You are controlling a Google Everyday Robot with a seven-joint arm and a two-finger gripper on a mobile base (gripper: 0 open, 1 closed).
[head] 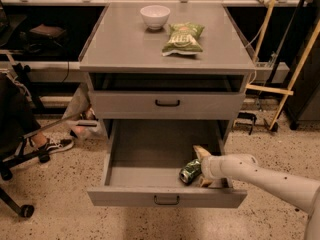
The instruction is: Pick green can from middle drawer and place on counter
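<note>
The green can (189,171) lies on its side at the front right of the open middle drawer (150,149), dark green with white markings. My gripper (202,167) is inside the drawer just right of the can. It is open, with one tan finger (200,152) behind the can and the other (205,182) by the drawer front. The can's right end sits at the gap between them. The white arm (265,176) comes in from the lower right. The grey counter (125,44) tops the cabinet.
A white bowl (155,16) and a flat green-and-white snack bag (183,38) sit on the counter. A closed drawer front (167,104) with a dark handle is above the open drawer. A chair base (20,184) and shoes (55,144) are at left; wooden poles (290,84) at right.
</note>
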